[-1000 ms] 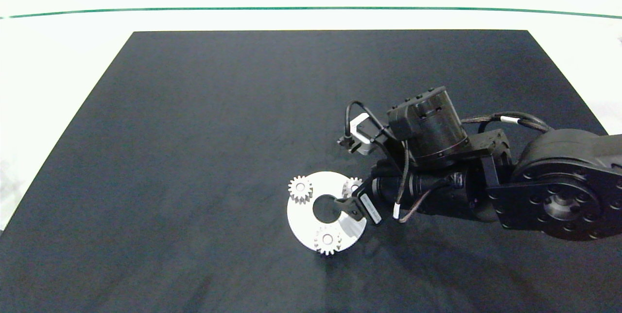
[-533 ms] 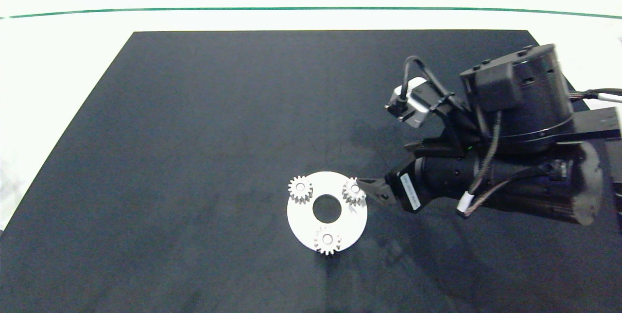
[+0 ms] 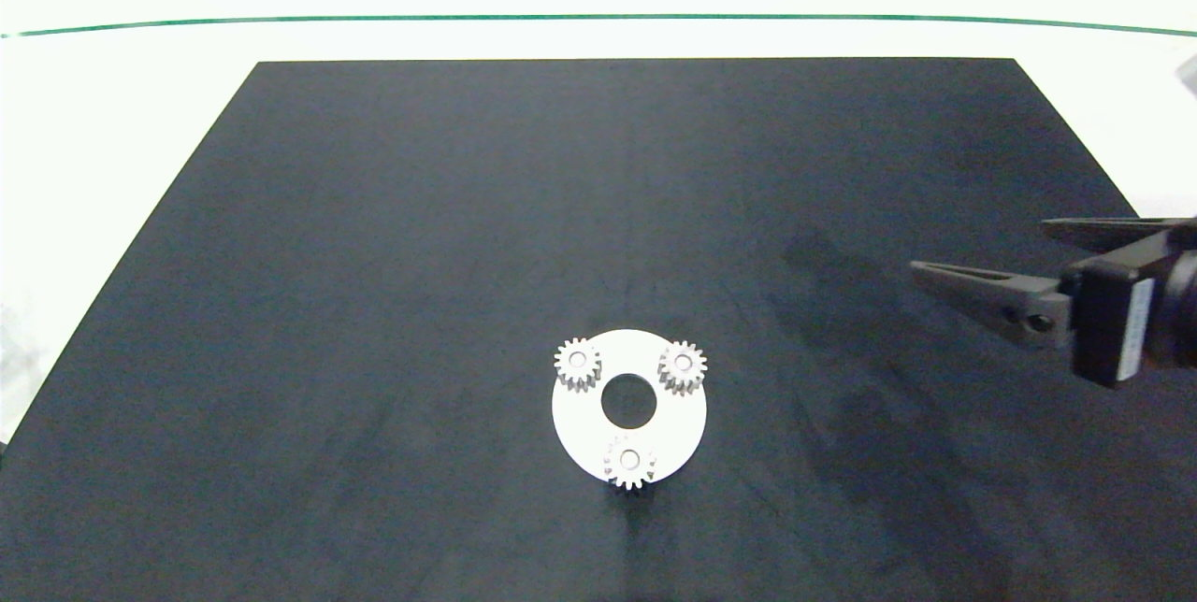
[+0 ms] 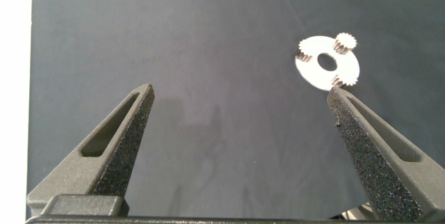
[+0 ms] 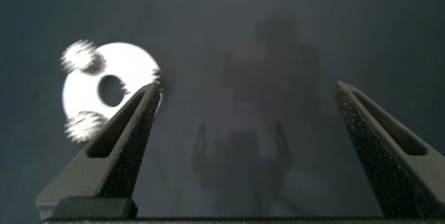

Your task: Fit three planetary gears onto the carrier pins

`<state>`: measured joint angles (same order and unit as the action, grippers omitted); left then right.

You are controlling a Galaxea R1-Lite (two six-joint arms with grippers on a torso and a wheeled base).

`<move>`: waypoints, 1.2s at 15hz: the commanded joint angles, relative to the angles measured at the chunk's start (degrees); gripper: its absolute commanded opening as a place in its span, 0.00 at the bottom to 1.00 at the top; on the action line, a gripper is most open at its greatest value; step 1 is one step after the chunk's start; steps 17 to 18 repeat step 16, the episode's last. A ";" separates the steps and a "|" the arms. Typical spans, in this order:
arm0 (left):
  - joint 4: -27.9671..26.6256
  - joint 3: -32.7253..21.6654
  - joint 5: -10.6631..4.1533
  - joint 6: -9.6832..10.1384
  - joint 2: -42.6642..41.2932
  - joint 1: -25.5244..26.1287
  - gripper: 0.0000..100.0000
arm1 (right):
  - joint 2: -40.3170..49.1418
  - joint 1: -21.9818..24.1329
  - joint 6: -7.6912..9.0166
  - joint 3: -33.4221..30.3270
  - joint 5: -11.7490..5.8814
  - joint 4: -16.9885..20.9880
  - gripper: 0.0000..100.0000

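The white round disc (image 3: 575, 415) lies on the black mat, near its front middle. Three planetary gears (image 3: 578, 364) (image 3: 683, 366) (image 3: 629, 463) sit in a triangle on it, each around one of the carrier pins (image 3: 578, 359), which show as pale spots in the gear holes. My right gripper (image 3: 980, 247) hangs open and holds nothing at the right edge, well away from the disc. In the right wrist view the gripper (image 5: 247, 88) is open, with the disc (image 5: 128, 60) beside one finger. The left gripper (image 4: 240, 90) is open and holds nothing; its view shows the disc (image 4: 316, 74) at a distance.
The black mat (image 3: 468, 209) covers most of the white table (image 3: 112, 116). A thin green line (image 3: 598, 18) runs along the far side. The left arm is outside the head view.
My right gripper has let go of the right-hand gear on its pin and pulled back to the right edge, opening wide. All three gears stay on the disc.
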<state>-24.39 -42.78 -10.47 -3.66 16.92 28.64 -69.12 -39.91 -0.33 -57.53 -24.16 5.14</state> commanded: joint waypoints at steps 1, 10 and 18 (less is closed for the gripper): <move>-0.57 -1.61 -0.08 -0.03 -0.84 -1.48 1.00 | 13.31 5.28 -0.37 5.50 -0.89 -0.05 1.00; -4.17 0.15 -0.08 -0.03 -5.14 -4.73 1.00 | 37.39 20.22 -0.02 20.00 -3.96 1.01 1.00; -7.60 4.02 -0.08 0.05 -12.00 -5.17 1.00 | 44.25 20.14 1.38 24.39 -3.96 1.01 1.00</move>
